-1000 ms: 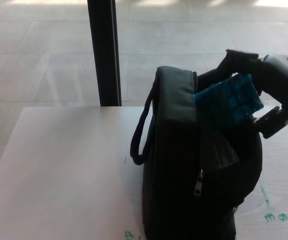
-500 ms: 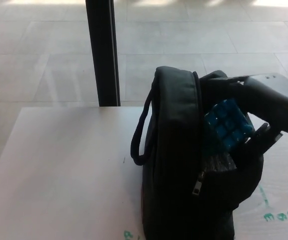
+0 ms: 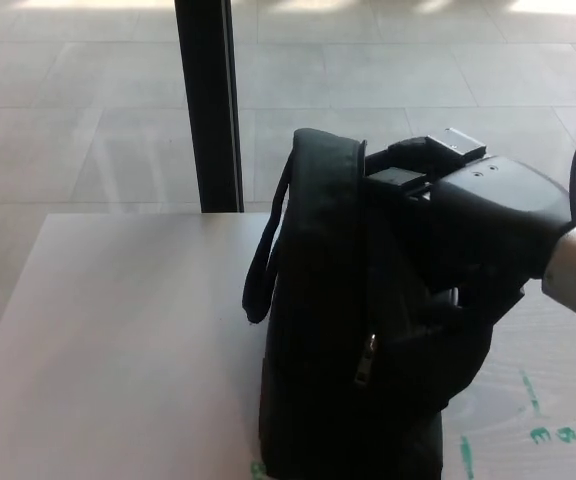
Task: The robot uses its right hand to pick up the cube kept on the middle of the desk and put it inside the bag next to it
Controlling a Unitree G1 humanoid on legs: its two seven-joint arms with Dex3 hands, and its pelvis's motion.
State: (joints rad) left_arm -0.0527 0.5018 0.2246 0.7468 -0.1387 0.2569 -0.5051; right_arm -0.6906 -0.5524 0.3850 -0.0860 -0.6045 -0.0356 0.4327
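1 black bag (image 3: 338,330), upright near the desk's (image 3: 118,340) right front edge; bare desktop lies open left of it. Right hand (image 3: 468,225) sunk into the bag's top opening, finger state cannot be told. Cube hidden from view.

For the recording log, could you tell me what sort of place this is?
Probably an indoor lab or office: a pale desk with green marker scribbles, a tiled floor and a black post. The right hand reaches into a black bag.

Daylight glares off the floor (image 3: 388,70) behind; the black bag (image 3: 348,330) seems underexposed, softly blurred.
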